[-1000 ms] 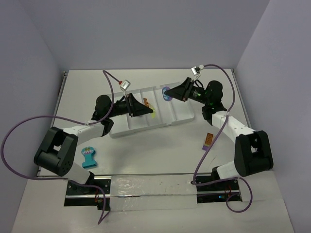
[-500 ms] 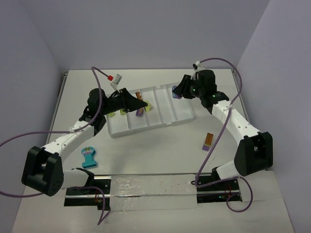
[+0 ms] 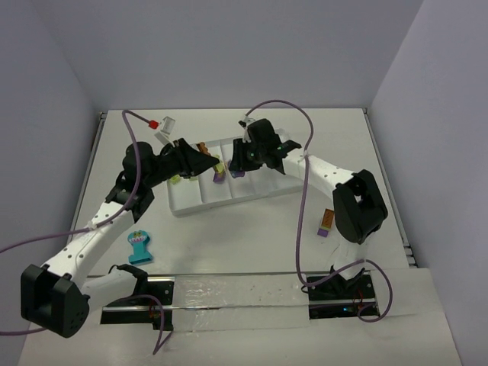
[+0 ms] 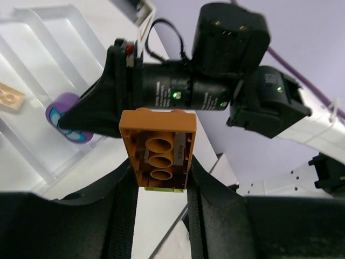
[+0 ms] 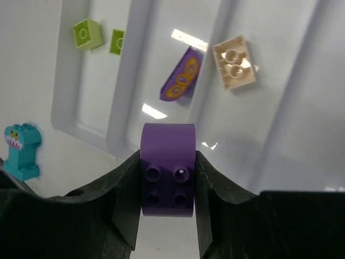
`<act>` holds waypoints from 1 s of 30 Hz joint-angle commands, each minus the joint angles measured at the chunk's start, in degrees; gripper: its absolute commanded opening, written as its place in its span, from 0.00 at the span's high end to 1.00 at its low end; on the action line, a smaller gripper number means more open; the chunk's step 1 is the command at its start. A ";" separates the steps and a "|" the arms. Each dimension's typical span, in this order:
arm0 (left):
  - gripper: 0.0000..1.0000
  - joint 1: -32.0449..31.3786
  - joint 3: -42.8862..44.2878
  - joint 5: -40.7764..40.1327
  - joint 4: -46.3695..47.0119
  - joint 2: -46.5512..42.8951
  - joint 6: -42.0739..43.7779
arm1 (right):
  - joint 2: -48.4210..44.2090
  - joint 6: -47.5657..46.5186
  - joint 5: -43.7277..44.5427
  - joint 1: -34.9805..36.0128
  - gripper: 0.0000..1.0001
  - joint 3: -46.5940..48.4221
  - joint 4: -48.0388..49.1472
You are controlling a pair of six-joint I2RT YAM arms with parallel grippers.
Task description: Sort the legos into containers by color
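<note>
My left gripper [image 3: 204, 155] is shut on an orange-brown lego [image 4: 159, 144] with a lime green piece [image 4: 161, 187] stuck under it, held above the white tray [image 3: 284, 181]. My right gripper [image 3: 235, 163] is shut on a purple lego [image 5: 167, 168] above the tray's middle, lower than the left gripper. In the right wrist view the tray's [image 5: 285, 108] compartments hold two lime green legos [image 5: 87, 33], a purple butterfly piece [image 5: 183, 75] and a tan lego [image 5: 234, 62]. The flat teal piece [image 3: 139, 246] lies on the table left of the tray.
An orange-brown and purple lego pair [image 3: 326, 221] lies on the table right of the tray, by the right arm. The right arm's cable loops over the table in front of the tray. The left gripper is well higher up than the right one.
The right gripper swung left from the tray's far right corner to over its middle, still holding the purple lego. The left gripper drew back left and up with the orange-brown lego.
</note>
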 commanded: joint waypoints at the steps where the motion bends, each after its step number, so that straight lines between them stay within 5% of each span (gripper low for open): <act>1: 1.00 2.04 2.82 -4.68 -2.97 -4.77 0.40 | 4.18 1.09 -1.88 1.86 1.00 5.87 2.63; 12: 1.00 7.11 -0.05 -1.30 -1.52 -7.12 -4.20 | 19.80 3.67 -5.18 3.56 0.73 22.90 3.20; 20: 1.00 7.93 0.20 -2.32 -4.02 -7.00 -4.08 | 21.71 4.04 -5.64 3.84 0.27 26.52 2.28; 30: 1.00 9.85 1.91 0.54 -5.28 -4.40 -1.95 | 2.62 1.27 -3.98 1.57 0.34 11.71 7.41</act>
